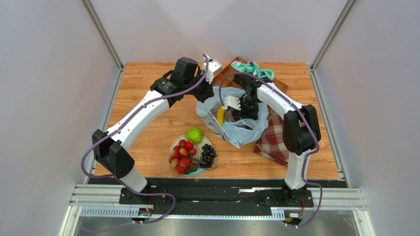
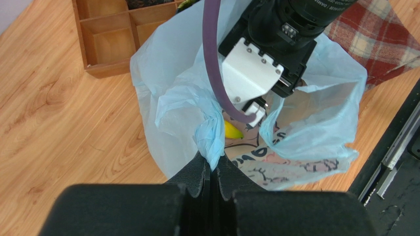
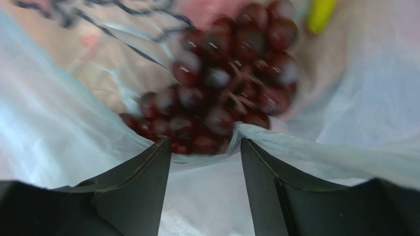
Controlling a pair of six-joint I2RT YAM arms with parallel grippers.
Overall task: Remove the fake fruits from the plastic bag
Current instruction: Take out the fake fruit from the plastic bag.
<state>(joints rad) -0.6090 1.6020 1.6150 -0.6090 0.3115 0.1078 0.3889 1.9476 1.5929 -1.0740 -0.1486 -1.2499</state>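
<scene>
The pale-blue plastic bag (image 1: 236,129) lies mid-table with its mouth held up. My left gripper (image 2: 213,166) is shut on a bunched bit of the bag's rim (image 2: 211,140). Inside the bag, my right gripper (image 3: 204,147) is open, with a fold of bag film across its tips. A dark red grape bunch (image 3: 227,83) lies just beyond them, untouched. A yellow banana (image 2: 232,131) also lies in the bag (image 3: 320,14). On a plate (image 1: 173,145) near the front sit a red fruit cluster (image 1: 183,155), a green apple (image 1: 194,134) and dark grapes (image 1: 208,155).
A wooden compartment tray (image 1: 231,66) holding teal-white socks (image 1: 252,69) stands at the back, just behind the bag. A red plaid cloth (image 1: 273,140) lies to the bag's right, partly under it. My right arm (image 1: 296,123) arches over the cloth.
</scene>
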